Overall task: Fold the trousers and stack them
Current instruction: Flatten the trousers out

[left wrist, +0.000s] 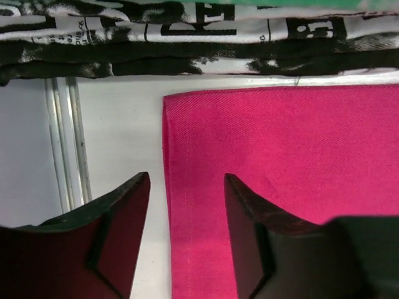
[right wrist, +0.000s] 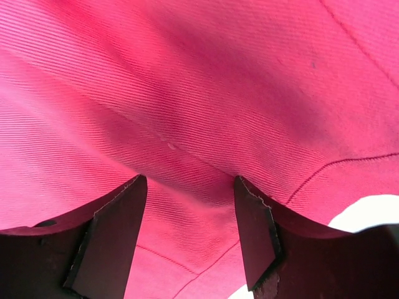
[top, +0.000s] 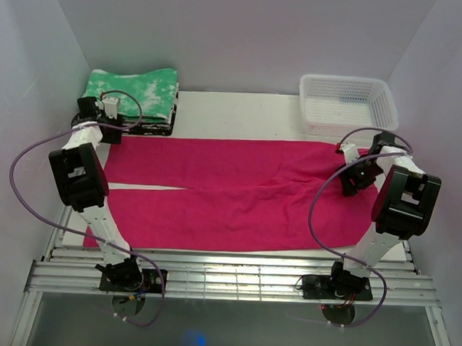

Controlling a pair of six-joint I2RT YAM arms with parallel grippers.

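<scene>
Our trousers [top: 215, 195] lie flat across the table [top: 241, 112], legs to the left, waist on the right. Looks like soft, light, floppy cloth, so we'd pinch hems and waistband corners. Left gripper [left wrist: 187, 212] hangs open straddling the far leg's hem edge. Right gripper [right wrist: 190, 212] is open too, jaws spread over the waist fabric.

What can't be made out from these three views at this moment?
- Top view: jaws of the left gripper, hidden under its own wrist.
- Top view: near-left hem of the trousers, covered by the left arm.
- Left wrist view: black-and-white printed cloth, cut off by the top edge; what it is cannot be told.
- Right wrist view: pink fabric fills the frame, so whether the right gripper touches it cannot be told.
</scene>
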